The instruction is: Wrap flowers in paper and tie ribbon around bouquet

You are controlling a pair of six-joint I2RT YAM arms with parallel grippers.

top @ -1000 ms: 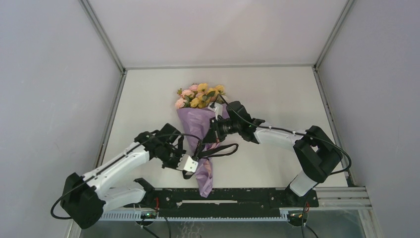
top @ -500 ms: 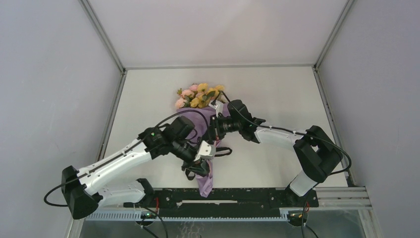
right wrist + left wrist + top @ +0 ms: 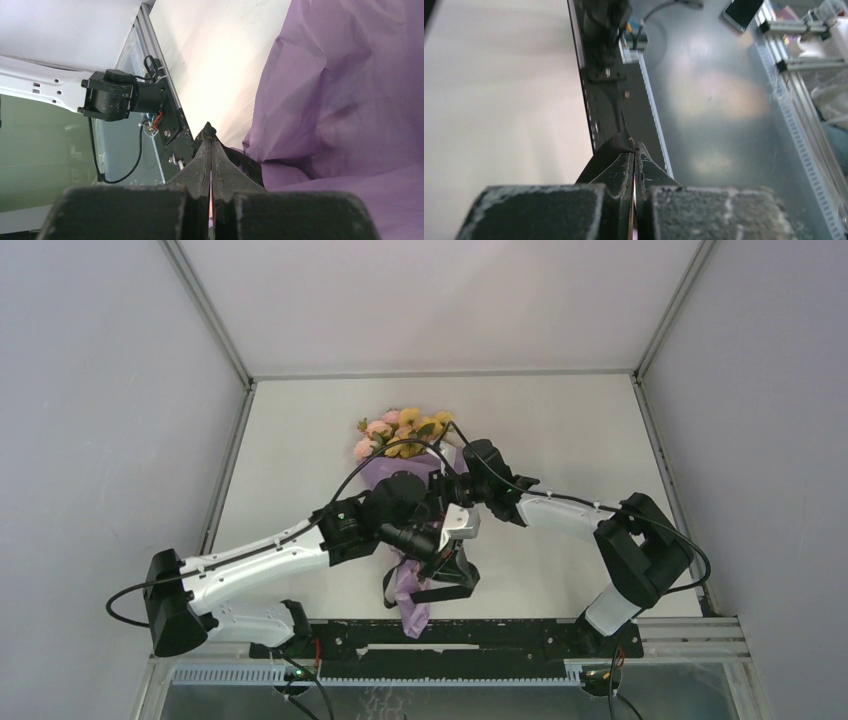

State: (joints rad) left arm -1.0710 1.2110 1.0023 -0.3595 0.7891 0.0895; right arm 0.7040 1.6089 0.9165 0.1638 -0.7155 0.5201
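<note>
Both arms meet over the bouquet (image 3: 400, 455) lying mid-desk (image 3: 560, 430), blooms toward the far side.

The left arm reaches across the lilac paper (image 3: 378, 473). The left pincer (image 3: 634, 146) is pressed tight together above the desk, short of its near edge, and I cannot tell whether anything is caught in it. The right pincer (image 3: 210, 131) is likewise closed, nipping the black ribbon (image 3: 445, 594) right beside the paper. The ribbon hangs in loose loops across the cone's lower half.
</note>
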